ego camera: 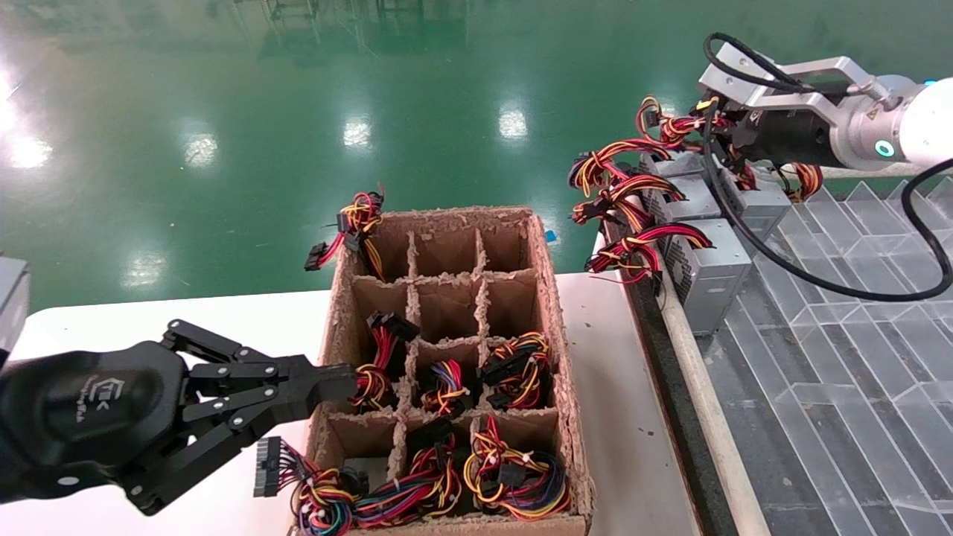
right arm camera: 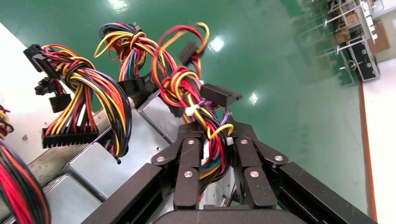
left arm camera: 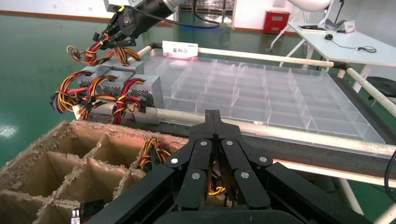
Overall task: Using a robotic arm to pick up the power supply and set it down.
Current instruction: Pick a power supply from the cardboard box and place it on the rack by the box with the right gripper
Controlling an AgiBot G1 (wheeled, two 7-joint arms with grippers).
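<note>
Several silver-grey power supplies stand in a row at the far left corner of a clear tray; the nearest power supply shows its vent face, and each trails red, yellow and black wires. The white robotic arm reaches in from the right. My right gripper hangs over the far end of the row, shut on one unit's wire bundle. That unit's metal top lies just beneath the fingers. My left gripper is shut and empty, its tips at the cardboard box's left wall.
A brown cardboard divider box on the white table holds wire bundles in its near cells; the far cells look bare. The clear compartment tray sits to the right behind a white rail. Green floor lies beyond.
</note>
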